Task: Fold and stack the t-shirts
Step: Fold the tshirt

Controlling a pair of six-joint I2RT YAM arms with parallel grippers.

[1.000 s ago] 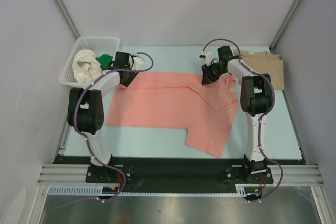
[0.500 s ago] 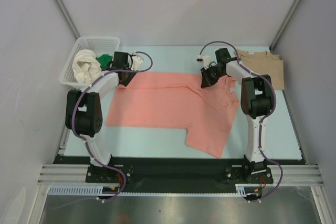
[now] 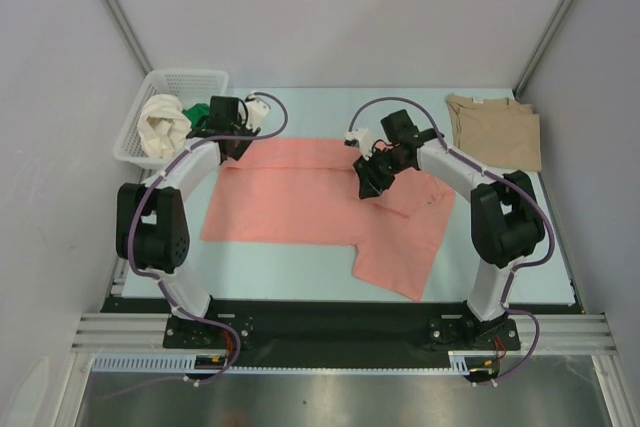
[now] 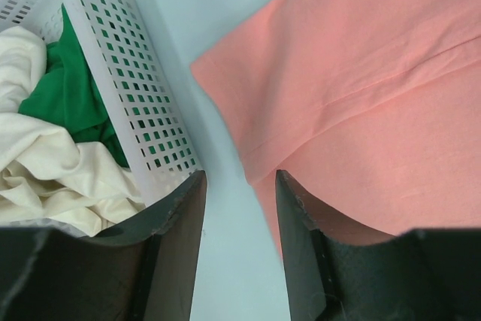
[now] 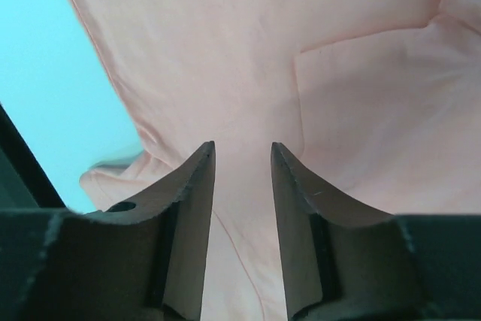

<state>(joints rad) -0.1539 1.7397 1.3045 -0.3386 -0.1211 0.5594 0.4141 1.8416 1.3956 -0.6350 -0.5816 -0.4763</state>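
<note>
Hovering over the middle of the salmon-pink t-shirt (image 3: 300, 202): right gripper (image 5: 241, 148), jaws parted by a narrow gap, nothing between them, only pink cloth below. Shirt lies spread on the table (image 3: 300, 107), one sleeve reaching toward the near edge. Left gripper (image 4: 239, 178) sits at the shirt's far-left corner, just beside the white lattice basket (image 4: 128, 73); jaws apart, bare table in the gap. Basket holds the cream-white t-shirt (image 4: 45, 163) and the green t-shirt (image 4: 71, 95). Tan t-shirt (image 3: 495, 132) lies flat at the far right.
</note>
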